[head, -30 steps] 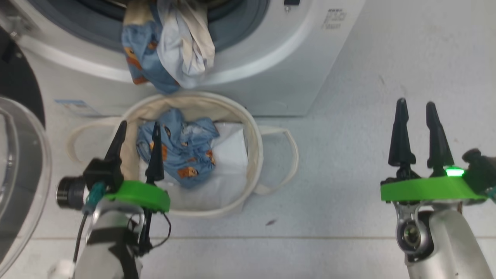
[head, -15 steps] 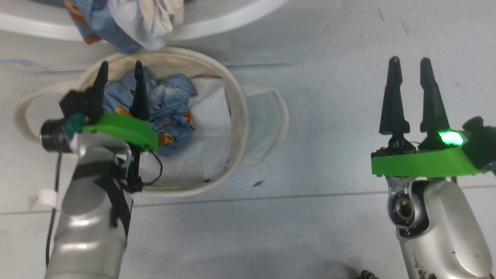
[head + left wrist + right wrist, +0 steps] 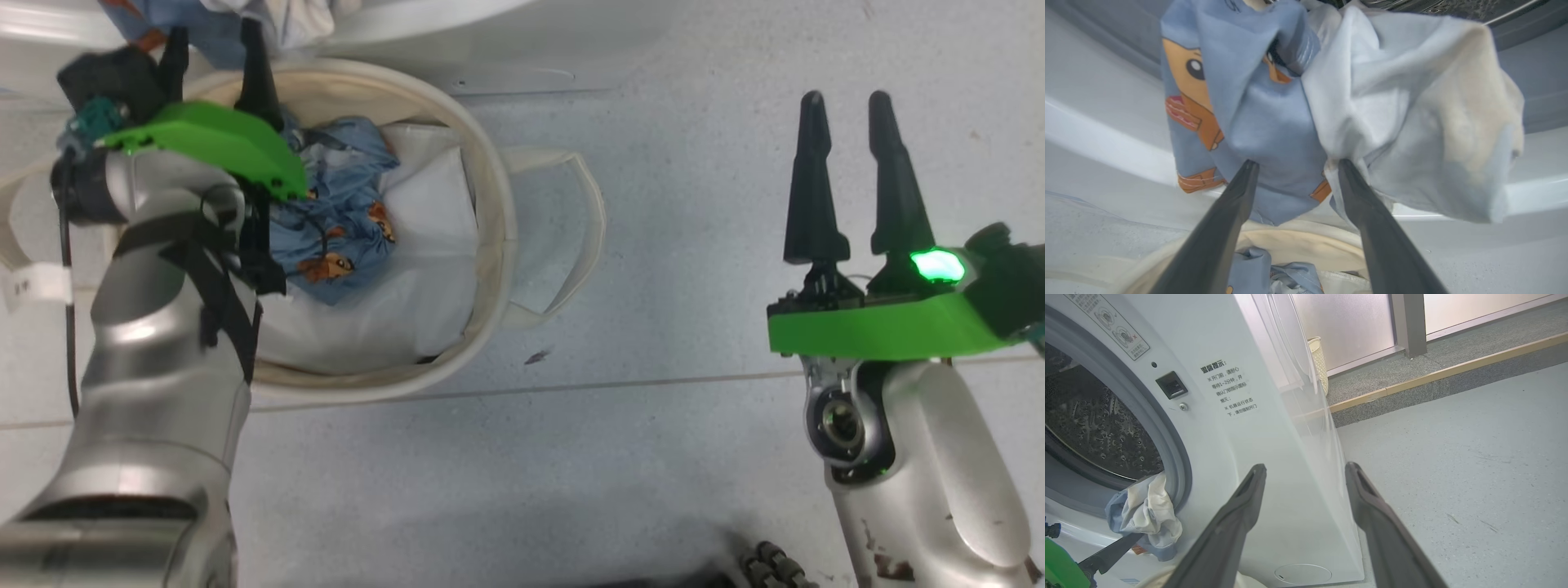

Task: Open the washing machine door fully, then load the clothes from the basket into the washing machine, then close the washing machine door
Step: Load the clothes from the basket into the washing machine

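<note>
The clothes (image 3: pixel 1265 122) hang out of the washing machine's (image 3: pixel 1274 457) mouth: light blue bear-print cloth beside cream fabric (image 3: pixel 1412 122). My left gripper (image 3: pixel 1296 165) is open, its tips at the lower end of that bundle; I cannot tell whether they touch it. It stands above the far rim of the basket (image 3: pixel 490 188). More bear-print cloth (image 3: pixel 335 220) lies in the basket on a white sheet (image 3: pixel 424 245). My right gripper (image 3: pixel 847 106) is open and holds nothing, over the floor to the right. The washing machine door is out of view.
The steel drum (image 3: pixel 1094 428) is open behind the grey gasket. The basket's looped handle (image 3: pixel 584 237) sticks out to the right. A pale wicker bin (image 3: pixel 1319 359) stands behind the machine, with a raised step (image 3: pixel 1433 371) beyond. Grey floor spreads right.
The head camera has tilted down. My left gripper has gone from above the basket's cloth forward and down to the clothes hanging from the machine. The right gripper has moved down a little, open.
</note>
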